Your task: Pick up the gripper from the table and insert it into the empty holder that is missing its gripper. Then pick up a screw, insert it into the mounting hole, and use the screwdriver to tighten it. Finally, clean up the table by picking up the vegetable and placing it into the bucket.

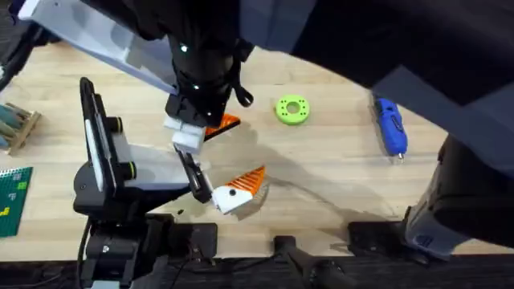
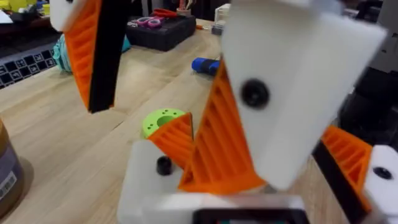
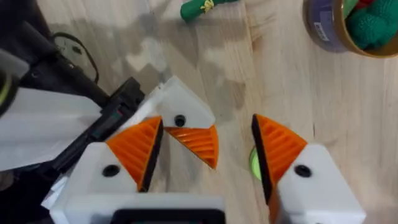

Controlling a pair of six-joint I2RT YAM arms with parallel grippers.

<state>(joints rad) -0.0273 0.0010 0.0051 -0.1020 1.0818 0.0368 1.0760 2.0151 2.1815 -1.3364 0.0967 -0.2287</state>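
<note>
My left gripper stands open, pointing across the table toward the blue screwdriver. On one of its white mounts, the holder, sits the orange ribbed gripper. My right gripper hangs above it, open, with one finger on each side of the holder. I cannot tell whether it touches anything. In the left wrist view its fingers hang close in front. The orange-brown bucket holds knitted green and red items. A green vegetable lies on the table near it. The screw is out of view.
A flat green disc with a hole lies between the grippers and the screwdriver. A wooden rack and a green board sit at the table's left edge. A black tool case stands at the far side.
</note>
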